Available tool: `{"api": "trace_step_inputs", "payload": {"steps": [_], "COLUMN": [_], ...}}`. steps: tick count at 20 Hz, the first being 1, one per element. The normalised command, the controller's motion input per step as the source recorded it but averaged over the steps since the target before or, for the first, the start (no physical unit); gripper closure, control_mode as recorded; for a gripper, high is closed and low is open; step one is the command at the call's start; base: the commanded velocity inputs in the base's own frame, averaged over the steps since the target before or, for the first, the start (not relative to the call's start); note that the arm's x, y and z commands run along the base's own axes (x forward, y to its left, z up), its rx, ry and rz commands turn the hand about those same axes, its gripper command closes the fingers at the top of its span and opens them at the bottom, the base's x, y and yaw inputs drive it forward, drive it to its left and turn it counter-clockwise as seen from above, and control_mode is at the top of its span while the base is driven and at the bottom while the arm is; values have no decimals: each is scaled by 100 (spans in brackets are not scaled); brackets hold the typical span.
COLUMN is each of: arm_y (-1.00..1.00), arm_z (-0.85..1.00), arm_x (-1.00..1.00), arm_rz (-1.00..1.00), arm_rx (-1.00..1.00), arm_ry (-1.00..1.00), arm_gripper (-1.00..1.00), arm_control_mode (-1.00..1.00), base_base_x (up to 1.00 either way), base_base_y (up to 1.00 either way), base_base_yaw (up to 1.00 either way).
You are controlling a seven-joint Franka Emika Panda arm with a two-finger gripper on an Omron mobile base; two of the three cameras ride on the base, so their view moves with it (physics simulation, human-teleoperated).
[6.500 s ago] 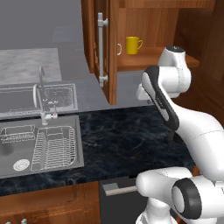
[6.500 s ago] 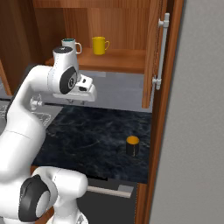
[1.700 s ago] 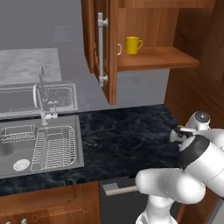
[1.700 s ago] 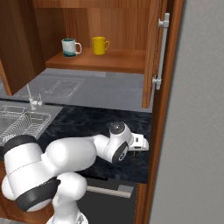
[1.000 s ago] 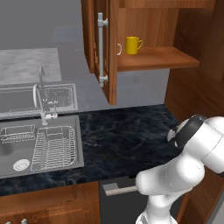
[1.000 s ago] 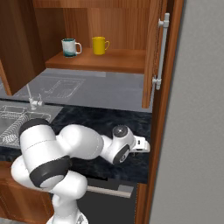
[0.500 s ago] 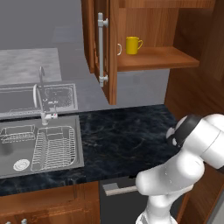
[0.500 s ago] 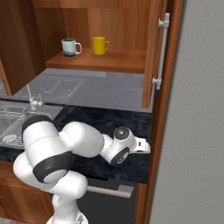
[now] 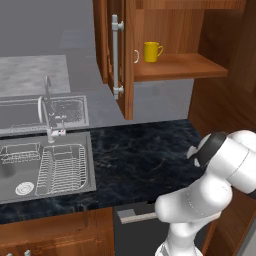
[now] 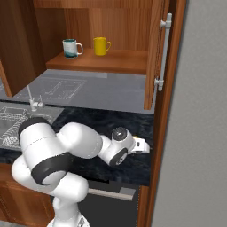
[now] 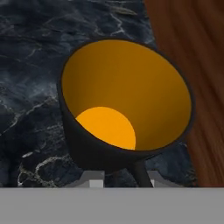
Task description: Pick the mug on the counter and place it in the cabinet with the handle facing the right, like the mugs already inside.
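The black mug (image 11: 124, 100) with its orange inside stands upright on the black counter (image 11: 26, 65), seen from above at very close range. A thin black part (image 11: 140, 173), its handle, juts from its near wall. In the right base view my gripper (image 10: 143, 148) is down at the counter's right end, with a sliver of the mug's yellow rim (image 10: 135, 139) beside it. The fingertips show below the mug, apart with its handle between them, so the jaws stand open. The open cabinet (image 10: 111, 62) above holds a yellow mug (image 10: 101, 45) and a white mug (image 10: 70, 48), handles to the right.
A brown wooden side panel (image 11: 192, 65) rises right next to the mug. The cabinet door (image 9: 120, 55) with its silver bar pull hangs open over the counter (image 9: 140, 155). A steel sink and drainer (image 9: 45, 165) lie to the left.
The hand has stayed low at the mug by the wooden panel. The arm's elbow and forearm have shifted a little above it. The mug has not moved.
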Motion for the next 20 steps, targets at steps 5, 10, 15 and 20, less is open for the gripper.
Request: {"api": "trace_step_inputs", "payload": {"steps": [5,10,15,20], "arm_y": [36,34,13,37], "arm_z": [7,15,60,75], "arm_x": [4,-22,-26,-15], "arm_rz": [0,2,5,0], "arm_rx": [-7,-6,-2,-1], "arm_ry": [-10,-16,-9,2], "arm_gripper": [100,100,100,100], "arm_control_mode": [-100,-100,-100,-100], "base_base_x": [0,0,0,0], "base_base_y": [0,0,0,0], "base_base_yaw": [0,0,0,0]}}
